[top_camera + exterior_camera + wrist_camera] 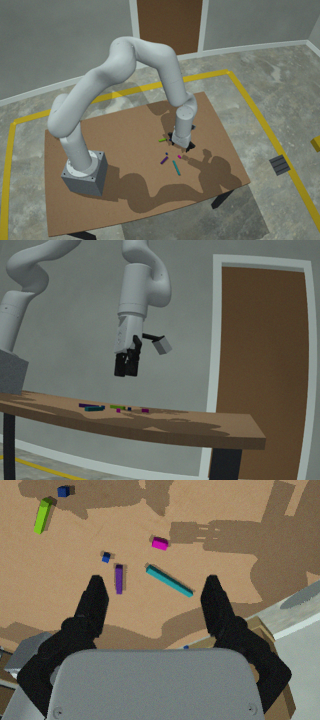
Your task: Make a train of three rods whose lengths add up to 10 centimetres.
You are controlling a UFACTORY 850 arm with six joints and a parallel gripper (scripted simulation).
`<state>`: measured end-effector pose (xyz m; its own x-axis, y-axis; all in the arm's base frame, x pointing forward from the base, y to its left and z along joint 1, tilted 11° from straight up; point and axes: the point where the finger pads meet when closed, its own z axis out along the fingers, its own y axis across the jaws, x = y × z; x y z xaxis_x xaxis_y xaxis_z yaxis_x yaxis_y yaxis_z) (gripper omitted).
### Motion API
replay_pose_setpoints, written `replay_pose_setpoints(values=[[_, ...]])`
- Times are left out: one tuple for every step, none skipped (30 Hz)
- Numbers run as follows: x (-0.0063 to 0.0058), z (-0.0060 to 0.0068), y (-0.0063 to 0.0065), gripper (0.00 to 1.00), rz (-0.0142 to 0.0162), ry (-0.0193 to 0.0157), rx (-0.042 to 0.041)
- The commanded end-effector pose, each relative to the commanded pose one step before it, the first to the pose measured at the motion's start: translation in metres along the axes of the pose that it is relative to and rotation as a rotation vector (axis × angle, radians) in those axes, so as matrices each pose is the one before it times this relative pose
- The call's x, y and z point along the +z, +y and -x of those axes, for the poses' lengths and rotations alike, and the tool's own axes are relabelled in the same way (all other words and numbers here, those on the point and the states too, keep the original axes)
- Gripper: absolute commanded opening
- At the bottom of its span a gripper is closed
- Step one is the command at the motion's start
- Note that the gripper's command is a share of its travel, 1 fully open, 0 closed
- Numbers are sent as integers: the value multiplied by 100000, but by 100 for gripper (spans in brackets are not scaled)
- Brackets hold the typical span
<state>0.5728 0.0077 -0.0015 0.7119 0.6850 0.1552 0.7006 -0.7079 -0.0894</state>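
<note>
My gripper (180,147) (125,375) (154,586) is open and empty, high above the table. A turquoise rod (176,167) (94,408) (169,580) and a purple rod (164,160) (88,405) (119,579) lie flat, apart and at different angles. A blue rod (166,153) (102,406) (106,557) lies by the purple one's end, with a gap. A magenta rod (179,156) (118,410) (160,543) lies alone. A lime rod (162,140) (117,407) (42,516) lies near another blue rod (129,408) (63,491), apart from it. A second magenta rod (145,410) shows only in the exterior view.
The brown table (129,139) (232,423) carries the arm's grey base (85,178) at its left end. Arm shadows fall across the table. The wrist camera (162,345) sticks out beside the gripper. A small blue patch (186,647) shows at the gripper body's edge; what it is cannot be told.
</note>
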Motion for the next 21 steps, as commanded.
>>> replay_pose_setpoints(values=[[54, -793, -290, 100, 204, 1485, -16694], [29, -164, -53, 100, 0, -5, -3424], [29, -165, -47, 100, 0, -5, -3405], [29, -167, -42, 100, 0, -5, -3412], [29, -168, -37, 100, 0, -4, -3406], [29, -168, -32, 100, 0, -4, -3396], [28, -169, -27, 100, -1, -4, -3384], [28, -169, -22, 100, -1, -4, -3375], [0, 0, 0, 100, 0, 0, 0], [0, 0, 0, 100, 0, 0, 0], [71, -423, -42, 100, -2, -9, -8393], [34, -203, -4, 100, -1, -4, -3996], [17, -105, 2, 100, -1, -2, -2068], [23, -138, 5, 100, -1, -3, -2723], [28, -170, 10, 100, -1, -3, -3354], [30, -179, 16, 100, -1, -3, -3539], [29, -173, 21, 100, -1, -3, -3420], [28, -167, 26, 100, -1, -3, -3316], [28, -166, 31, 100, -1, -2, -3301], [28, -166, 36, 100, -1, -2, -3319], [28, -165, 41, 100, -1, -2, -3325]])
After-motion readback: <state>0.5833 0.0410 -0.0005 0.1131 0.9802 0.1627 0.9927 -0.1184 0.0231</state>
